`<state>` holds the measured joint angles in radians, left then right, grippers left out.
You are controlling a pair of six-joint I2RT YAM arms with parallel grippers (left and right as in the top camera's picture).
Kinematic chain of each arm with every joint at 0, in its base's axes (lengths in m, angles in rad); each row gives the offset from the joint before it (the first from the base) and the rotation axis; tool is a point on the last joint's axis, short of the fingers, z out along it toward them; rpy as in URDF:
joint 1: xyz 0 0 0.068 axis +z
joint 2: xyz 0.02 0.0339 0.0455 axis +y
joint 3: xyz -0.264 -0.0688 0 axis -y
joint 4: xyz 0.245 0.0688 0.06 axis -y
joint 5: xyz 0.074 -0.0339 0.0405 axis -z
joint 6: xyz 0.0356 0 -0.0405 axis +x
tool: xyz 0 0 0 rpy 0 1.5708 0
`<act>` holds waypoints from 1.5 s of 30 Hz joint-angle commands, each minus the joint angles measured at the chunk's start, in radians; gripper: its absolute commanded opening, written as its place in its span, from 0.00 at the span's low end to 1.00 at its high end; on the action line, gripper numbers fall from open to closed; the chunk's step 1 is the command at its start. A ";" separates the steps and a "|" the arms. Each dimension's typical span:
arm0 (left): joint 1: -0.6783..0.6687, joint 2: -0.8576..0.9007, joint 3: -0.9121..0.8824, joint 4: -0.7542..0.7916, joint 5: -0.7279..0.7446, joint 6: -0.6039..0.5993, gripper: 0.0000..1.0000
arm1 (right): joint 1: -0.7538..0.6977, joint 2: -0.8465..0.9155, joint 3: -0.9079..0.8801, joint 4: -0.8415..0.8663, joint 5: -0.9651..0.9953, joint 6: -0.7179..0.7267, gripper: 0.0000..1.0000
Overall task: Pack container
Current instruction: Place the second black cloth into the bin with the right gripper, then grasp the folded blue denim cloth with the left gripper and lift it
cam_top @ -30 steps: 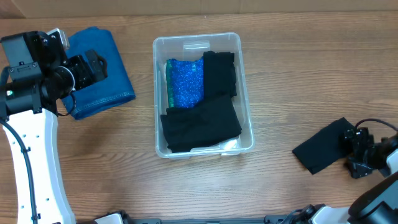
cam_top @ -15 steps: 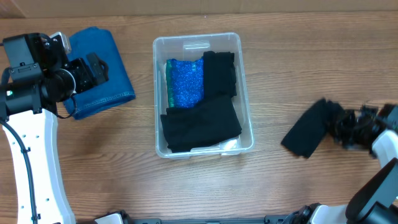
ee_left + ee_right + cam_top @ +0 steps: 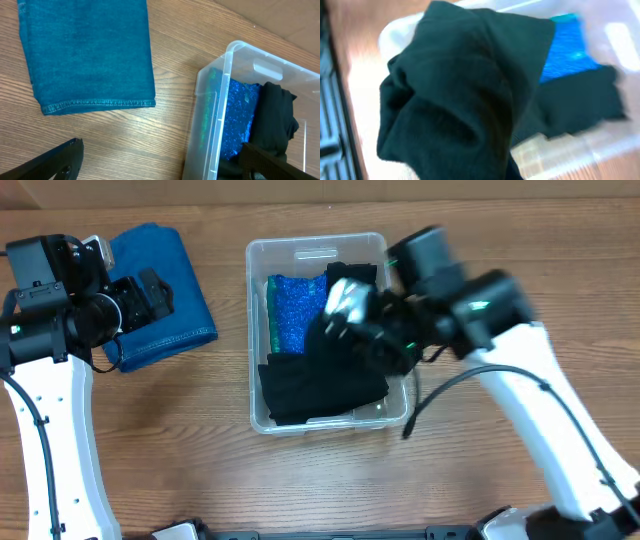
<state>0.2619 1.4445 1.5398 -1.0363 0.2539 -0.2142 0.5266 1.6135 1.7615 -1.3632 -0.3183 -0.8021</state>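
The clear container point(image 3: 256, 330) stands mid-table and holds a sparkly blue cloth point(image 3: 298, 310) and folded black cloths point(image 3: 320, 385). My right gripper point(image 3: 345, 315), blurred with motion, is over the container's right half, shut on a black cloth point(image 3: 460, 95) that hangs bunched and hides its fingers. In the right wrist view the sparkly blue cloth point(image 3: 567, 47) and a packed black cloth point(image 3: 585, 100) lie below it. My left gripper point(image 3: 160, 292) hovers open over a folded blue cloth point(image 3: 165, 300), with nothing between its fingers point(image 3: 55, 160). The container's wall point(image 3: 215, 105) shows to its right.
The folded blue cloth point(image 3: 85, 50) lies on the wooden table at the far left, a little apart from the container. A cardboard edge runs along the table's back.
My right gripper shut on the black cloth at the table's right edge and swung left with it to above the container. The left arm has barely moved.
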 commanded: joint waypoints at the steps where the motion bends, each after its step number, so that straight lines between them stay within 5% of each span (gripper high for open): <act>1: 0.000 -0.010 0.020 0.000 -0.003 0.001 1.00 | 0.083 0.089 0.011 -0.021 0.055 -0.127 0.04; 15: 0.000 -0.010 0.020 -0.001 -0.002 0.008 1.00 | 0.134 0.245 -0.192 0.078 0.033 -0.130 0.07; 17: 0.000 -0.010 0.020 -0.005 -0.002 0.008 1.00 | 0.134 0.245 -0.198 0.167 0.090 -0.056 1.00; 20: 0.000 -0.010 0.020 -0.007 -0.002 0.008 1.00 | 0.134 0.238 -0.127 0.324 0.442 0.270 1.00; 23: 0.000 -0.010 0.020 -0.007 -0.002 0.009 1.00 | 0.134 0.177 -0.089 0.358 0.507 0.466 1.00; 29: 0.000 -0.010 0.020 -0.006 -0.003 0.013 1.00 | 0.134 0.122 -0.102 0.142 0.018 0.541 1.00; 30: 0.000 -0.010 0.020 -0.007 -0.003 0.012 1.00 | 0.134 0.122 -0.106 0.127 -0.051 0.542 0.77; 31: 0.000 -0.010 0.020 -0.006 -0.003 0.013 1.00 | 0.134 0.122 -0.106 0.118 -0.076 0.542 0.26; 32: 0.000 -0.010 0.020 -0.007 -0.003 0.013 1.00 | 0.134 0.122 -0.106 0.116 -0.080 0.558 0.04; 39: 0.000 -0.010 0.020 -0.007 -0.003 0.013 1.00 | 0.134 0.230 -0.175 0.210 -0.108 0.597 0.04; 45: 0.000 -0.010 0.020 -0.008 -0.002 0.012 1.00 | 0.127 0.486 -0.229 0.528 -0.094 0.689 0.04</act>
<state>0.2619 1.4445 1.5398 -1.0443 0.2543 -0.2108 0.6609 2.0060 1.5444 -0.8974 -0.4183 -0.1932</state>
